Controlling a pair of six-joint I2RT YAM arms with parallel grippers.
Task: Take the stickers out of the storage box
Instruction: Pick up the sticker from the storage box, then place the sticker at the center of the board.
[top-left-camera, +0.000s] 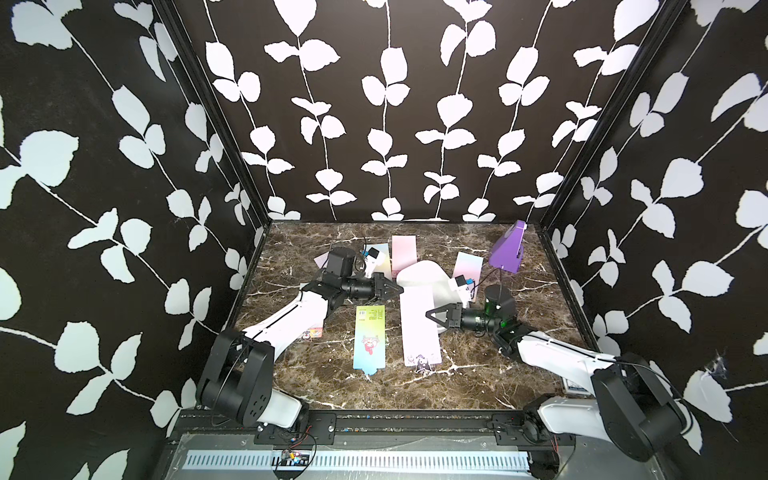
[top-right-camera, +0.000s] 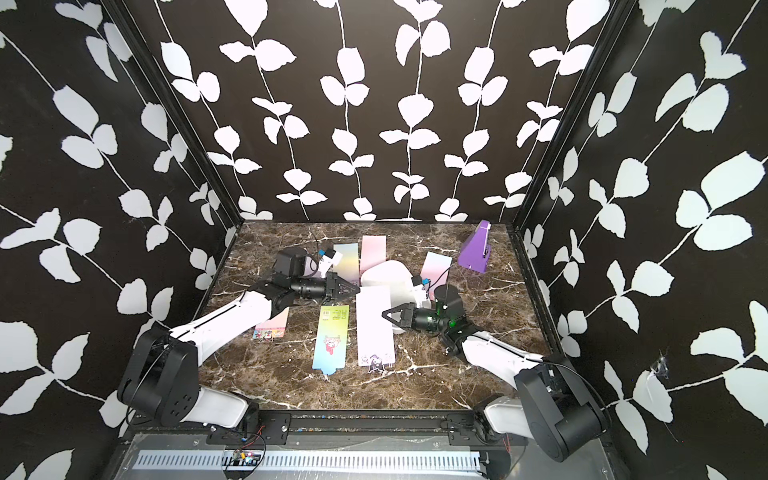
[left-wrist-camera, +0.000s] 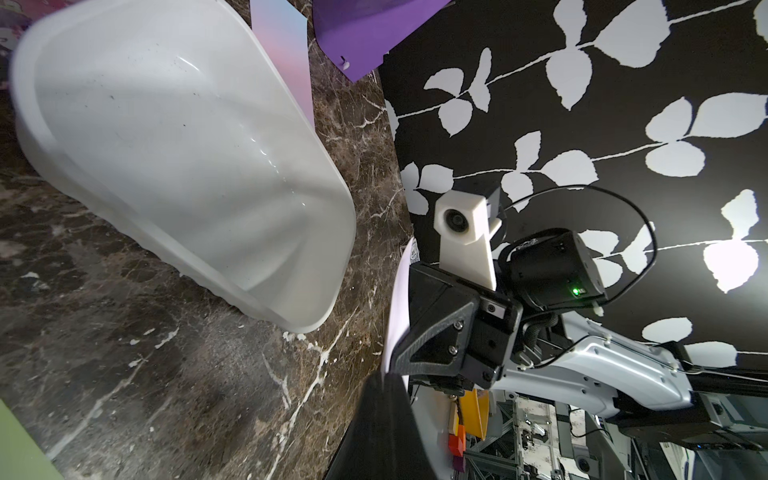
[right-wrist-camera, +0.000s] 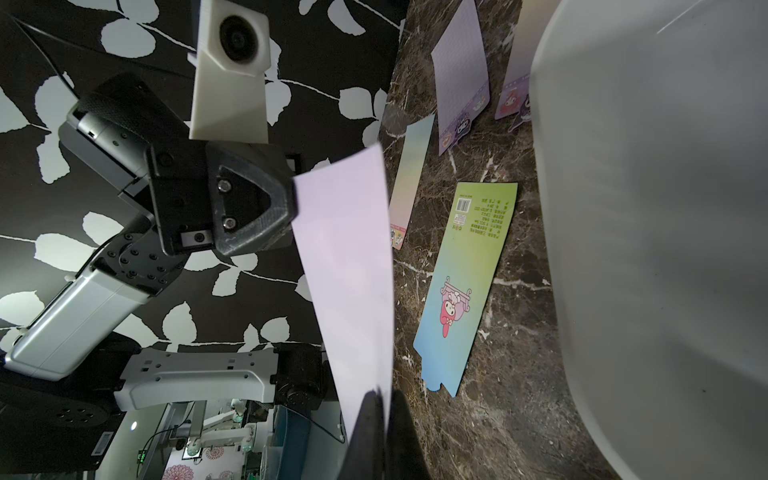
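Nearest you, the green sheet (top-left-camera: 370, 338) lies flat on the table (top-left-camera: 478, 382), already out, with a pink sheet (top-left-camera: 312, 333) half under the left arm. Beside them is the lilac sheet (top-left-camera: 420, 332), the one in hand. Your right gripper (top-left-camera: 429, 312) pinches its side edge and your left gripper (top-left-camera: 400, 288) nips its far corner, both sets of jaws pressed tight on it. The wrist views suggest it hangs clear of the table. Behind, the box (left-wrist-camera: 174, 137) looks empty inside. Farther back, more stickers (top-left-camera: 404, 253) lie spread out near the wedge (top-left-camera: 508, 249). By my reckoning, only setting this sheet down remains.
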